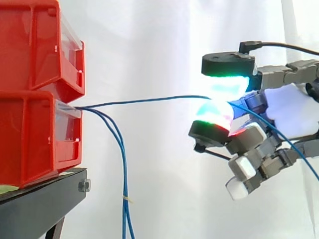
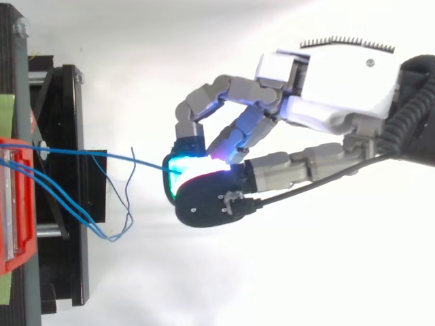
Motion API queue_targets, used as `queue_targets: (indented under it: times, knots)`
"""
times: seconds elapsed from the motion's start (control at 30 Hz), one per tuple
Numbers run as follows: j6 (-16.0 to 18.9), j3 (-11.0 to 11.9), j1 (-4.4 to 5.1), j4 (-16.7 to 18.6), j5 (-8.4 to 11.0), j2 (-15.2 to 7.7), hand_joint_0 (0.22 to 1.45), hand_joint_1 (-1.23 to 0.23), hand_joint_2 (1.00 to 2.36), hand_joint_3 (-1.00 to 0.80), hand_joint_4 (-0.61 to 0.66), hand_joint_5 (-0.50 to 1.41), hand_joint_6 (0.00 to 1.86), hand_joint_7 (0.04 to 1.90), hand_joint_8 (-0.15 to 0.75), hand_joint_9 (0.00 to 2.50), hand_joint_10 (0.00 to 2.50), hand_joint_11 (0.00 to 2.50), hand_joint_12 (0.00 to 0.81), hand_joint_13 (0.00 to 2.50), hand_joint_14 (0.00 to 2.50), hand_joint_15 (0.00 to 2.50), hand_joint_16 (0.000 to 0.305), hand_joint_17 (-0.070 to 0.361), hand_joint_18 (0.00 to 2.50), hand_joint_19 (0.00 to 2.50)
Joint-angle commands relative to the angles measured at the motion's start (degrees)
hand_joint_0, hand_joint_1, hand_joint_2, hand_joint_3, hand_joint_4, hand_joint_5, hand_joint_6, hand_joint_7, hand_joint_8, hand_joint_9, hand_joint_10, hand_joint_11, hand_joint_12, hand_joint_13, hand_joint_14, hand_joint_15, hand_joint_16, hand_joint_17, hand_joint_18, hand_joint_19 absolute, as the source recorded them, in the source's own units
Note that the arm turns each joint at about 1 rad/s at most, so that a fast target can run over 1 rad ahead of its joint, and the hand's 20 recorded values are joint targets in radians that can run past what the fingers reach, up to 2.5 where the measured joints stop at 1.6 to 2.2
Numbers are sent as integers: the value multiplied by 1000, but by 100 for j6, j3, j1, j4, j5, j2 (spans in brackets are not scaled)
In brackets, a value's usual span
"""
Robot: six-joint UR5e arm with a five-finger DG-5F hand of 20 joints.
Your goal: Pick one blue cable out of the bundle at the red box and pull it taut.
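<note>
You have the robot hand (image 1: 294, 112) at the right of the side view. Its fingertips (image 1: 222, 112) are pinched together on one blue cable (image 1: 149, 100) and glow green and cyan around it. That cable leaves the front of the lower red bin (image 1: 30, 144) at the left of the frame. It runs almost straight across the middle to the pinch, rising slightly. Past the fingertips it slopes down toward the lower right corner.

The other blue cables (image 1: 123, 179) leave the same bin front and hang down at the lower left of centre. The upper red bin (image 1: 35, 45) sits stacked on the lower one, and both stand on the black stand (image 1: 40, 204) before the white curtain (image 1: 149, 40).

In the top view you see the held cable cross from the left edge to the robot hand at mid-frame. The loose cables loop just beside the stand at lower left.
</note>
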Motion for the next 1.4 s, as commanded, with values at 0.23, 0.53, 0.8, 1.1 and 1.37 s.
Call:
queue_targets:
  times: [0.23,0.53,0.8,1.1,1.37]
  knots:
    - [-651,2,-73,-157,264,164,693,-820,1016,-120,-3,-172,930,1215,332,971,10,1272,369,806,21,634,52,117,572,414]
    - [-783,2,-82,-42,308,155,735,-862,1004,-433,66,-187,924,1061,324,926,11,1232,361,781,22,602,51,116,572,383]
    - [-774,2,-91,-42,308,164,684,-813,1000,-495,134,-180,920,1039,332,935,10,1221,362,780,22,606,51,115,578,406]
    - [-783,2,-82,-34,308,155,506,-582,1000,-500,153,-172,903,1025,362,969,8,1210,391,795,19,608,56,125,599,450]
    - [-783,2,-82,-34,308,155,601,-483,1008,-380,140,-166,899,1085,343,976,12,1207,375,782,20,619,52,117,573,488]
